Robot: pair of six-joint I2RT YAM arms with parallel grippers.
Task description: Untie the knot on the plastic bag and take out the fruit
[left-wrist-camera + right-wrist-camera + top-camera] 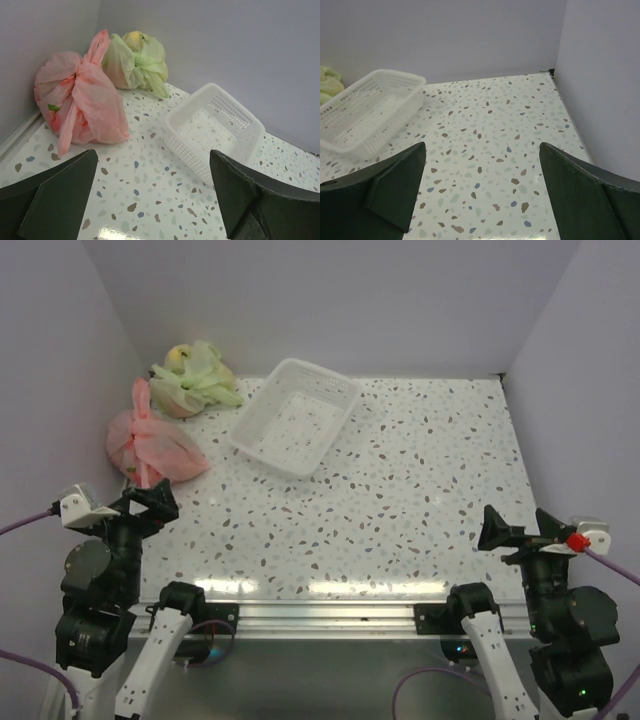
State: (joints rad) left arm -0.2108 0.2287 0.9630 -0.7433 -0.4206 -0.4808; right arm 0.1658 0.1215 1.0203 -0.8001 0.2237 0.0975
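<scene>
Left gripper [150, 497], jaws wide, faced the plastic bag [150, 445] just ahead at the desk's left edge. Right gripper [520, 525], equally wide, sat well apart.

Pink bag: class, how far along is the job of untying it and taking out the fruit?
Done: nothing yet. The knot on the pink bag is still tied, the fruit shows only dimly through the plastic, and the white basket holds nothing. In hand: nothing; the left gripper and right gripper are both open, apart from the bag. Left: untie the knot, then lift out the fruit.
</scene>
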